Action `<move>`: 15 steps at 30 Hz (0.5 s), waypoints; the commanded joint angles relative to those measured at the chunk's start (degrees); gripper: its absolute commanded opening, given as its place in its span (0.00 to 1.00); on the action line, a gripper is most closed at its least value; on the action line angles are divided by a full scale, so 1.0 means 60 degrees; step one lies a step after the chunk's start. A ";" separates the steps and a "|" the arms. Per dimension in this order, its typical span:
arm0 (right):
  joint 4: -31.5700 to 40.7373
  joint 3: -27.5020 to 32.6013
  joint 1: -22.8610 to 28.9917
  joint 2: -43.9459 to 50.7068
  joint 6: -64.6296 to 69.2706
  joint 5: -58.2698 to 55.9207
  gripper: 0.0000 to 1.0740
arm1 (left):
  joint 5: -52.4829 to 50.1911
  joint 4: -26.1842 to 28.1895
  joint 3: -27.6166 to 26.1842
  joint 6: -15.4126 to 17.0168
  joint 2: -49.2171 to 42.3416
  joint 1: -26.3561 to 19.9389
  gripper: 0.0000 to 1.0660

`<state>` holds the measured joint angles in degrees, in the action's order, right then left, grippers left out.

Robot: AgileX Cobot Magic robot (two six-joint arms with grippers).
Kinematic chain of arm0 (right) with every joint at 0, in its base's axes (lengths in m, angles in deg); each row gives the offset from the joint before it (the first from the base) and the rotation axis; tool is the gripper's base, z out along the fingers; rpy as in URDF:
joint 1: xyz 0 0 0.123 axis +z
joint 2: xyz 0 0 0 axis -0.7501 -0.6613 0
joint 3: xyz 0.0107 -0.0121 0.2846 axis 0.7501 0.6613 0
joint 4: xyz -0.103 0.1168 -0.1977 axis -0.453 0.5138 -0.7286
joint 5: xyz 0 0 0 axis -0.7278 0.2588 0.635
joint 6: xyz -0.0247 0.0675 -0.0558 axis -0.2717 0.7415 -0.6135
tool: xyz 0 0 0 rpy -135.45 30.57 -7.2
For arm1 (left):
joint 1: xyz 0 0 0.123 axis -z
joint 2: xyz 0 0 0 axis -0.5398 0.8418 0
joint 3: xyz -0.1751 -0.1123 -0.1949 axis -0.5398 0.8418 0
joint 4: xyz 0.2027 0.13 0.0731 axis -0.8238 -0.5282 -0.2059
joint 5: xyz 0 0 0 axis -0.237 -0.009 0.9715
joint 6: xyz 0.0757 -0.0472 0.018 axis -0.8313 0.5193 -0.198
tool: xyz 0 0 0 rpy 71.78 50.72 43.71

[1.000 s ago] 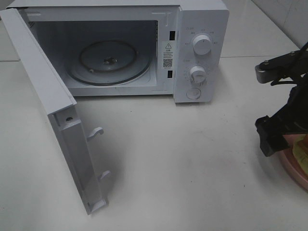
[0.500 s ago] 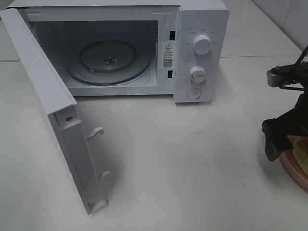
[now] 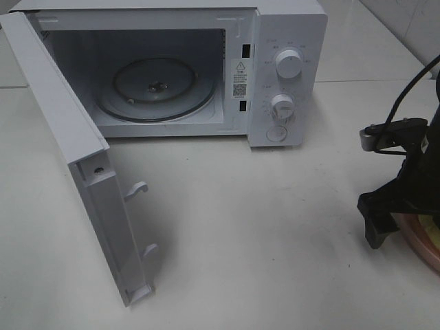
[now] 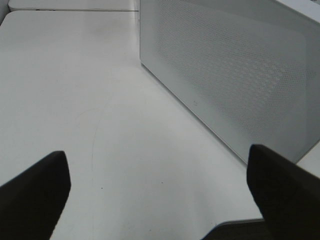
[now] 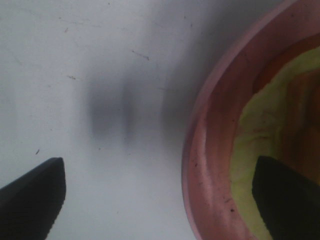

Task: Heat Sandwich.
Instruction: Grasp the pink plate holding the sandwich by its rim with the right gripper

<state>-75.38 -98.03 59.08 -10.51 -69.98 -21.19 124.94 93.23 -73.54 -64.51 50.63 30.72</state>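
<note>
— Where's the sandwich [image 5: 255, 135]?
— On the pink plate [image 5: 205, 150], right of the open microwave [image 3: 289, 75]. The right gripper [image 5: 160, 200] straddles the plate's rim, jaws wide apart. The left gripper [image 4: 160, 195] is spread too, and empty.
— Risk?
— Closing here could catch the rim and tip the plate.
— Any writing?
— A warning sticker [image 3: 239, 78], too small to read.

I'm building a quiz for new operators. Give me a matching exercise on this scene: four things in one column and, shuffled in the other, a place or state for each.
Things
1. microwave door
2. glass turntable
3. sandwich
4. right claw

Places or states
A. lying on the pink plate
B. swung wide open
C. open, above the plate's rim
D. inside the microwave, nothing on it

Pairs: 1-B, 2-D, 3-A, 4-C
</note>
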 commanded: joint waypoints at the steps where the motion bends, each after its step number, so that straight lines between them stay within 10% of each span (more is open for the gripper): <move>1: -0.0181 -0.0057 -0.0048 -0.0353 0.0115 0.0172 0.85 | -0.0029 0.0067 0.0000 0.0048 -0.0210 -0.0010 0.83; 15: -0.0162 0.0048 -0.0048 -0.1098 0.0115 0.0583 0.80 | -0.0029 0.0067 0.0000 0.0048 -0.0210 -0.0010 0.83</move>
<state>-76.24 -97.97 59.08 -17.21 -69.12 -17.40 124.94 93.23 -73.54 -64.51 50.63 30.72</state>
